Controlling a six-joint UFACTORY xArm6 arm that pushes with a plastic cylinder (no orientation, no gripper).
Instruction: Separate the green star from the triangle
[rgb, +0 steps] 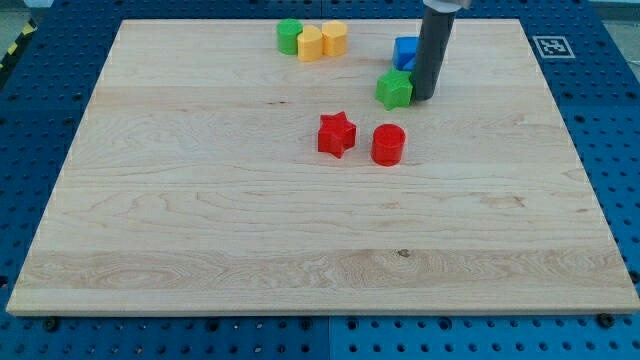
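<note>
My rod (436, 45) comes down from the view's top edge, right of centre, standing near upright with a slight lean. It is dark grey, straight and smooth, narrowing toward the tip. Its upper part is cut off by the frame; no arm links show. My tip (424, 97) sits low, at bench level, in the upper right part of the view.

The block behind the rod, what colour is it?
Blue, seen in the camera view.

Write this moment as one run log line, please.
my tip right of green star, touching | blue block behind, partly hidden | separation not done
</note>
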